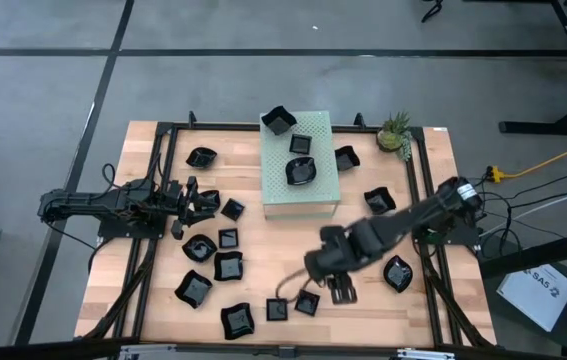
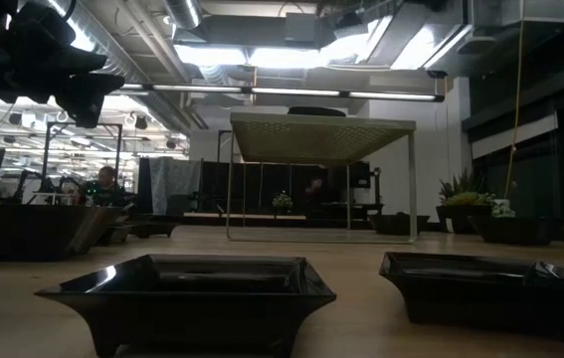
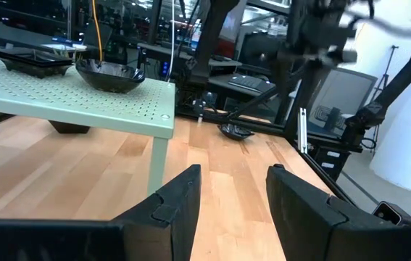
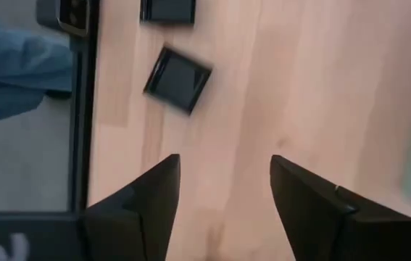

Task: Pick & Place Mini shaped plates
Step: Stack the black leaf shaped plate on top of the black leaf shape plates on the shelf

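**Right gripper open above the front of the tabletop, plates scattered around the box**

The right gripper (image 1: 341, 291) hung over the front-centre of the wooden tabletop (image 1: 433, 310), its two dark fingers (image 4: 151, 206) spread apart with nothing between them. In the right wrist view only bare wood showed in the gap, and a square black plate (image 4: 177, 80) lay farther out, clear of the fingers. In the high view two small plates (image 1: 293, 305) sat just beside that gripper, toward the left arm's side.

The left gripper (image 1: 195, 200) waited high over the left side of the tabletop, fingers (image 3: 180, 210) parted and empty, pointing toward the pale green perforated box (image 1: 298, 195).

The mini shaped plates (image 1: 213, 270) were spread widely: most lay on the wood to the left and front of the box, a few to its right, and three rested on top of the box. A small potted plant (image 1: 396, 131) stood at the far right corner.
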Available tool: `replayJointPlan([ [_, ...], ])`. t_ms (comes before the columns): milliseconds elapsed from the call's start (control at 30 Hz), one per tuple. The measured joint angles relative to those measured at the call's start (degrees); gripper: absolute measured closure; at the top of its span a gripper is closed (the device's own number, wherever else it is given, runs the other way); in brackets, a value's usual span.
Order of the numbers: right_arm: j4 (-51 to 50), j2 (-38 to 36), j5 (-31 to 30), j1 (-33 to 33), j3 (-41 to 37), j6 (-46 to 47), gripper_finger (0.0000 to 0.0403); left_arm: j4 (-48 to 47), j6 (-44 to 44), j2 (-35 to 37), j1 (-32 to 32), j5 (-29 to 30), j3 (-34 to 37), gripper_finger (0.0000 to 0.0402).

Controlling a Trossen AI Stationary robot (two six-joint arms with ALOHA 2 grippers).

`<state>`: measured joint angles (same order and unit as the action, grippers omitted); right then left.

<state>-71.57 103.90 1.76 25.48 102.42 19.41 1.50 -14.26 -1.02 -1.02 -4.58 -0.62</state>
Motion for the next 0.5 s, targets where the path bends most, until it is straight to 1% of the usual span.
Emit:
replayJointPlan([
  [233, -0.3, 0.0, -0.9, 6.6, -6.3, 16.2, 0.0210, 0.0, 0.0, 0.0, 0.0, 0.0, 0.0, 0.0249],
  [400, -1.5, 0.0, -6.2, 10.7, -10.3, 26.9, 0.0217, 0.0, 0.0, 0.0, 0.0, 0.0, 0.0, 0.0249],
  [500, -4.2, 0.0, -8.2, 12.9, -12.6, 34.0, 0.0217, 0.0, 0.0, 0.0, 0.0, 0.0, 0.0, 0.0249],
])
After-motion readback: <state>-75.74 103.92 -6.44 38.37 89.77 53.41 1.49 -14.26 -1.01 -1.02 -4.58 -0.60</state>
